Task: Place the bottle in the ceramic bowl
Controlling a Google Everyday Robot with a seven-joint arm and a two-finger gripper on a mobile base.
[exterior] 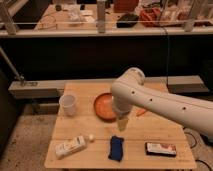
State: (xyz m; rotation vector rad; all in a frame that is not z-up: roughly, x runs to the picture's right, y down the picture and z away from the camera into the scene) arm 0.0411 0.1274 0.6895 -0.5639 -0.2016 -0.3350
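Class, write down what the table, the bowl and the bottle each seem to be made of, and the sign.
Table: pale matte wood; plank lines show. Ceramic bowl: probably glazed ceramic; smooth orange-brown face, darker rim. Bottle: likely plastic; whitish, smooth, with a label. The claw hangs above the table just in front of the bowl.

Wooden table [150, 132] across lower half of frame. Bottle [71, 146] flat on table at lower left, cap toward right. White cup [67, 105] upright above it. Ceramic bowl [101, 107] near centre, right side hidden behind white arm [165, 107] entering from right edge. Gripper [122, 123] pointing down just below bowl, well apart from bottle. Blue item [116, 148] below gripper. Black-and-white box [161, 148] at lower right. Small orange item [141, 112] beside arm.
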